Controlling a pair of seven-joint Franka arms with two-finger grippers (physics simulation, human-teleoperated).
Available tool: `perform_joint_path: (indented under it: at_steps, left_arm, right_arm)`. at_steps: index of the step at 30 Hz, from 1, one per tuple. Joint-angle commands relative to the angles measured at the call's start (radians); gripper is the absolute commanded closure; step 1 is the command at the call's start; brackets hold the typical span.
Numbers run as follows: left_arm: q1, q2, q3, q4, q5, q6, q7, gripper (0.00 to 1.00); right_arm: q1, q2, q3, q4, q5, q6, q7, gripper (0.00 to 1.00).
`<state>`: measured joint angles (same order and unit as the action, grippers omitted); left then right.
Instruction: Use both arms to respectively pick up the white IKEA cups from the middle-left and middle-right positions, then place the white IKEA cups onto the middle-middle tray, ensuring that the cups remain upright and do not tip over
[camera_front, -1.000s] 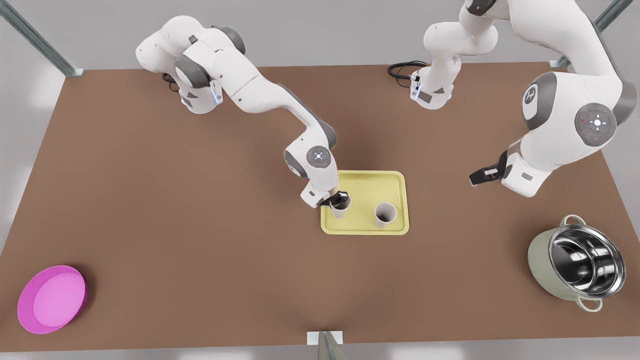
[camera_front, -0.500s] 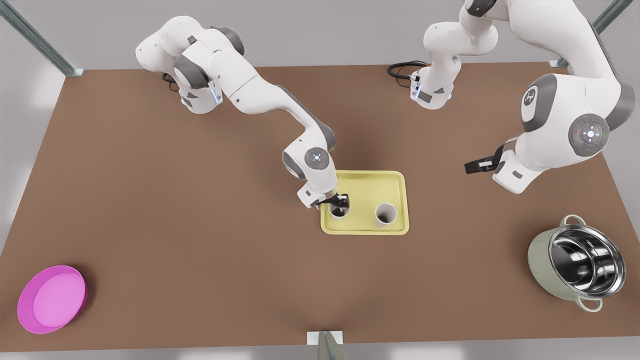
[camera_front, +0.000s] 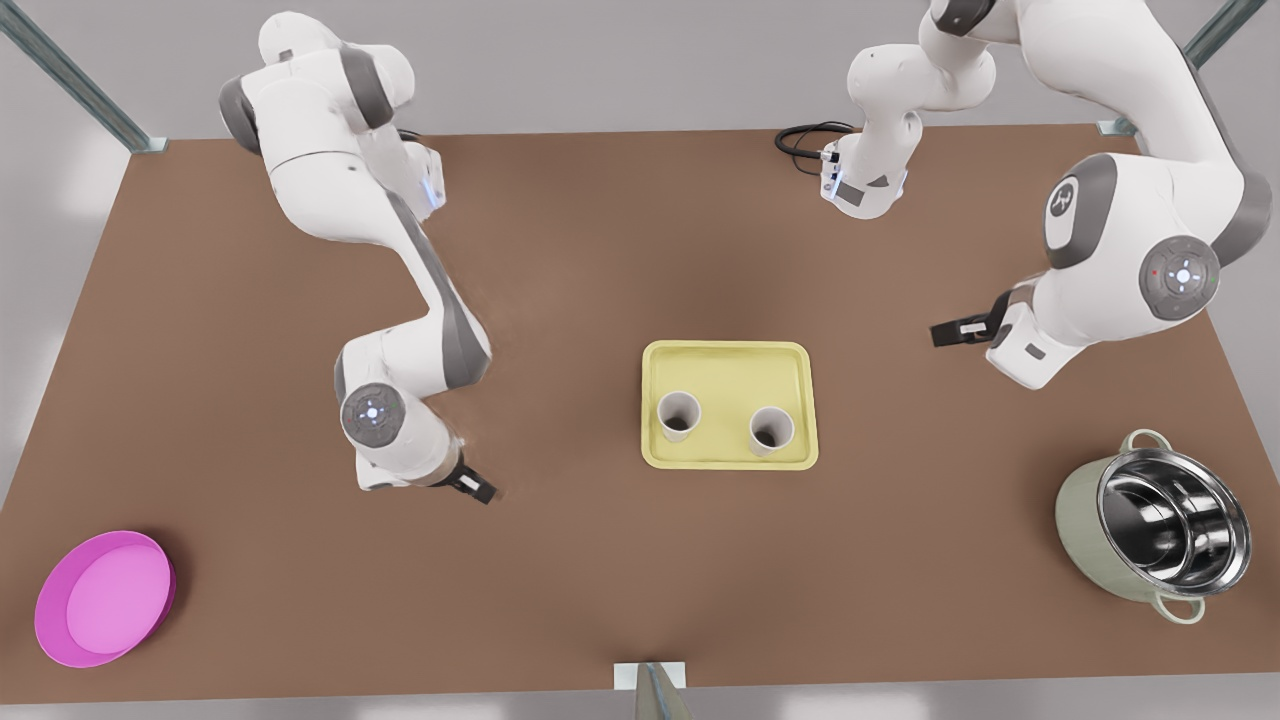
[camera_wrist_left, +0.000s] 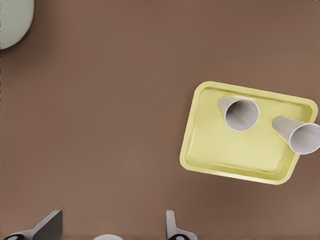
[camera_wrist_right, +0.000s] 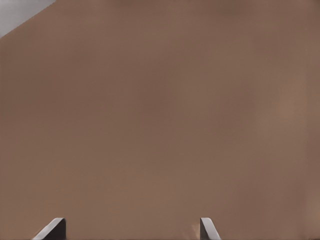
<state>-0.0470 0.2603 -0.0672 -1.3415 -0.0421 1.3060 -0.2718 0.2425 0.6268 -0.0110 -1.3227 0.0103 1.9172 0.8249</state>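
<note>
The left gripper (camera_front: 480, 491) has let go of its white cup (camera_front: 678, 412) and pulled back off the tray (camera_front: 730, 370), jaws apart; the right gripper (camera_front: 945, 333) waits, jaws apart, over the surface (camera_front: 560, 250). The other white cup (camera_front: 771, 428) stands upright beside the first.

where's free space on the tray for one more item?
On the tray, both white cups crowd the near half. Bare patches: the far half behind them, and the gap between them. Left gripper and right gripper hang open, off the tray.
</note>
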Motion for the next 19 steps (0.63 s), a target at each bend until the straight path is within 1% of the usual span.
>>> perform_joint_path:
  at_steps: [1, 2, 3, 4, 5, 8, 12, 19]
  left_arm:
    - [0.003, -0.006, -0.002, 0.001, -0.03, -0.033, 0.032, 0.0]
    - [0.002, 0.001, -0.022, 0.001, -0.05, -0.033, 0.036, 0.0]
    - [0.003, 0.002, -0.022, -0.001, -0.055, 0.009, 0.037, 0.0]
    - [-0.01, 0.013, -0.045, 0.001, -0.05, 0.013, 0.034, 0.0]
    - [-0.005, 0.011, -0.046, -0.001, -0.05, 0.009, 0.036, 0.0]
    - [0.018, 0.017, -0.046, -0.001, -0.044, 0.03, 0.036, 0.0]
    - [0.024, 0.037, -0.046, -0.001, -0.036, 0.058, 0.036, 0.0]
    - [0.019, 0.039, -0.048, -0.002, -0.024, 0.052, 0.036, 0.0]
  right_arm:
    - [-0.152, -0.062, -0.001, 0.011, -0.107, -0.415, -0.937, 0.0]
    - [-0.209, -0.163, -0.014, 0.013, -0.112, -0.48, -1.006, 0.0]
    - [-0.206, -0.24, -0.018, 0.013, -0.101, -0.483, -1.007, 0.0]
    - [-0.193, -0.329, -0.021, 0.013, -0.102, -0.486, -1.006, 0.0]
    - [-0.193, -0.383, -0.021, 0.005, -0.099, -0.488, -1.004, 0.0]
    - [-0.164, -0.584, -0.032, -0.13, -0.096, -0.489, -0.997, 0.0]
    - [-0.166, -0.578, -0.043, -0.125, -0.09, -0.495, -0.997, 0.0]
    - [-0.166, -0.57, -0.046, -0.118, -0.089, -0.497, -0.998, 0.0]
